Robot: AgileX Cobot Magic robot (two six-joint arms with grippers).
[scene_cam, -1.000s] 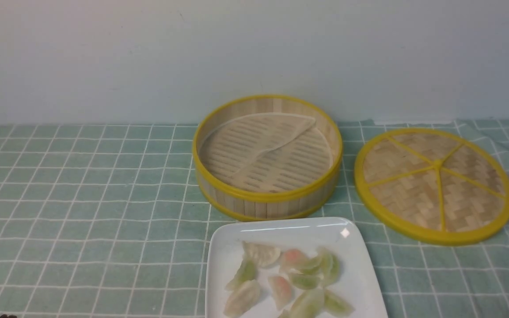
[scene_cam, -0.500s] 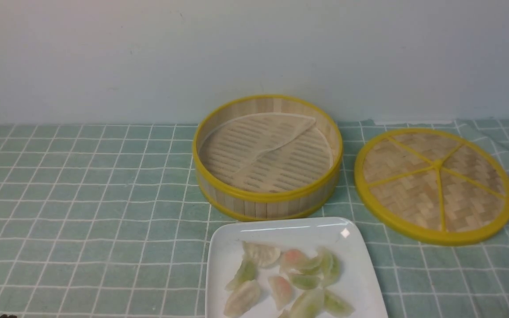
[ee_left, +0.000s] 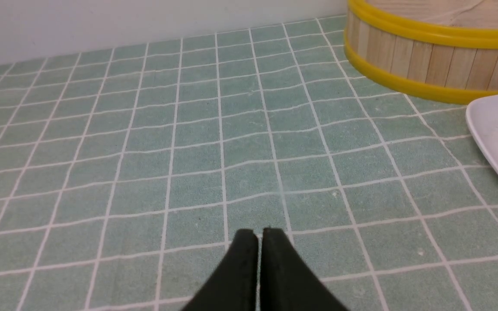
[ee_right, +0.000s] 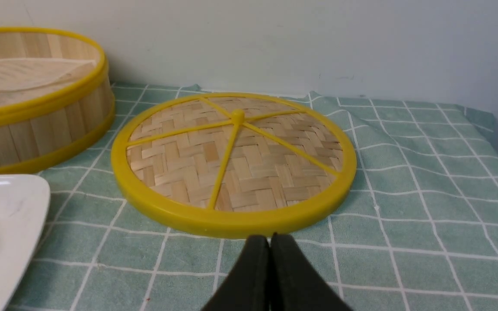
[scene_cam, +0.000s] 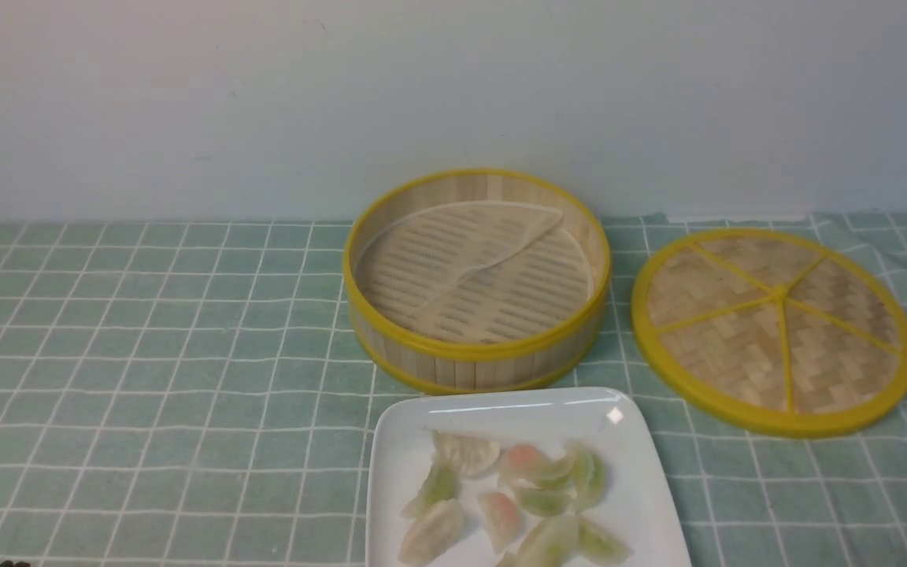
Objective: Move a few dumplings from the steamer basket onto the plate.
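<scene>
**Dumplings on plate, basket emptied, both grippers closed**

The round bamboo-slat steamer basket (scene_cam: 475, 281) with yellow top and bottom rims stands at the centre rear of the green checked tablecloth (scene_cam: 146, 354). Its pale slatted liner (scene_cam: 473, 272) is partly folded over and carries nothing. Just in front of the basket lies the glossy white square plate (scene_cam: 398, 472) with rounded corners and a raised rim; its near edge is cut off by the front view. The small translucent crescent dumplings (scene_cam: 512, 496), pleated and pale green, whitish or pink inside, lie clustered on the plate, several touching or overlapping. The exact count cannot be made out. To the right of the basket, the flat woven bamboo lid (scene_cam: 774, 329) with yellow rim and spokes lies on the cloth.

The left gripper (ee_left: 259, 233) has its black fingers pressed together over bare cloth, holding nothing. The right gripper (ee_right: 269, 239) is likewise fully closed and empty, just in front of the lid's rim.
</scene>
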